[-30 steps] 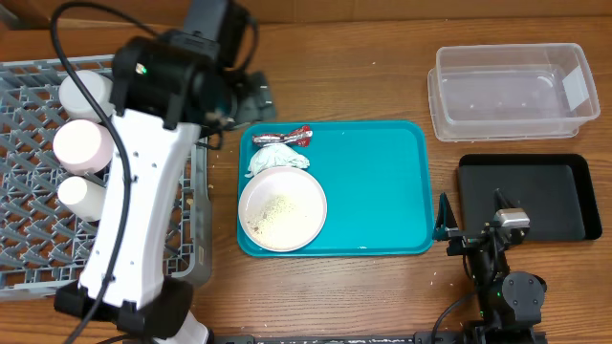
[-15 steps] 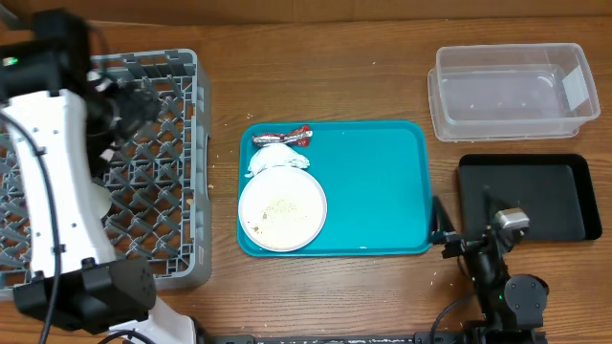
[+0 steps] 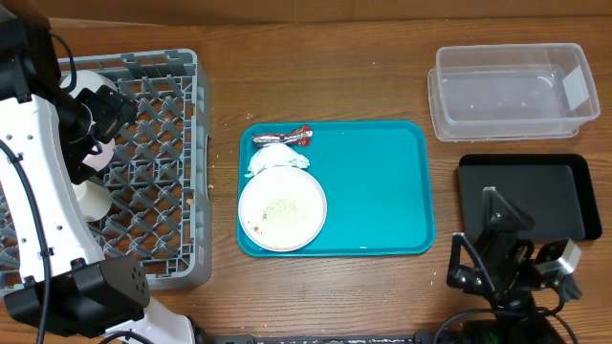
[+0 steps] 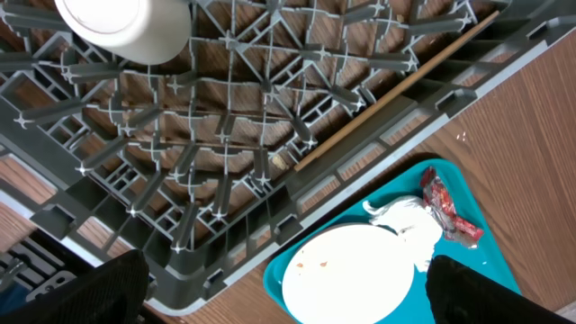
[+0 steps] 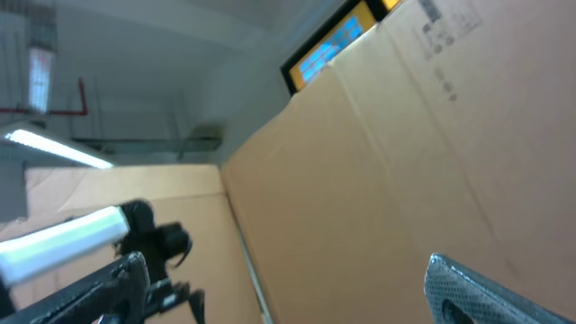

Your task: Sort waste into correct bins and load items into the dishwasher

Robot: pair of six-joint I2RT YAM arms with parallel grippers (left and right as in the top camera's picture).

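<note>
The large white plate [image 3: 282, 208] with rice-like crumbs [image 3: 279, 207] lies on the teal tray [image 3: 382, 186]. The crumpled napkin [image 3: 271, 159] and the red-and-silver wrapper [image 3: 283, 139] lie just behind it. The grey dish rack [image 3: 143, 162] at the left holds a white cup [image 3: 88, 84] and another white piece [image 3: 81, 203], partly hidden by my left arm. My left gripper [image 3: 100, 110] hovers over the rack, open and empty. Its wrist view shows the cup [image 4: 126, 27], rack [image 4: 225, 135], plate [image 4: 346, 274], napkin [image 4: 402, 220] and wrapper [image 4: 450, 216]. My right gripper [image 3: 478, 239] is open and points upward. No grey bowl shows.
The clear tub [image 3: 512, 91] stands at the back right, with the black tray [image 3: 535, 196] in front of it. My right gripper sits at the front right by the black tray. The right wrist view shows a cardboard wall [image 5: 405, 135] and ceiling.
My left arm has swung from the rack's right edge to over its middle. My right gripper has tilted upward and shifted a little right.
</note>
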